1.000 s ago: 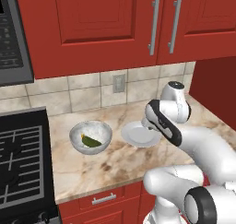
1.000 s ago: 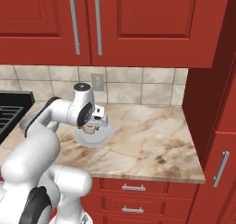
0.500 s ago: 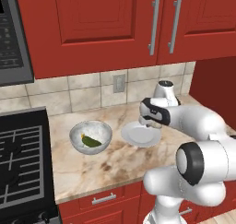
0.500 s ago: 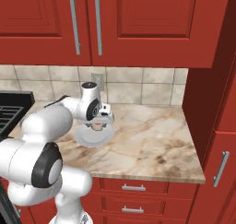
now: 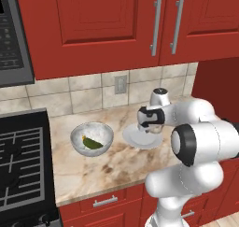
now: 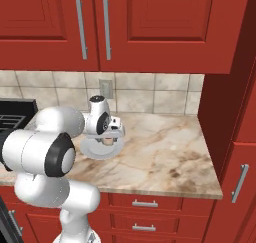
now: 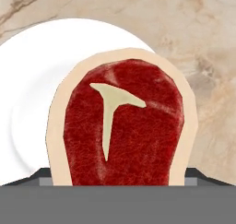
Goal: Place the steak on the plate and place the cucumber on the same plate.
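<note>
- Steak (image 7: 122,126) is sitting between the gripper (image 7: 120,177) fingers, filling the near part of the hand view; dark fingertips (image 7: 39,174) are peeking out on either side of its lower edge.
- Jaws are standing wide, spanning the steak's width; looks like they are gripping it by its edges, with the steak hanging over the plate (image 7: 41,89).
- Steak's long axis is running away from the hand, rounded end pointing out over the plate and the marble counter (image 7: 193,29); pale T-shaped fat mark is facing the camera.
- From the left base view, the gripper (image 5: 148,128) is hovering just above the plate (image 5: 140,138), which is sitting beside the grey bowl (image 5: 92,138).
- Cucumber (image 5: 92,143) is lying inside that bowl, tilted, well apart from the gripper.
- Right base view is showing the gripper (image 6: 106,138) over the plate (image 6: 100,148) near the backsplash.
- No readable labels or writing anywhere.
</note>
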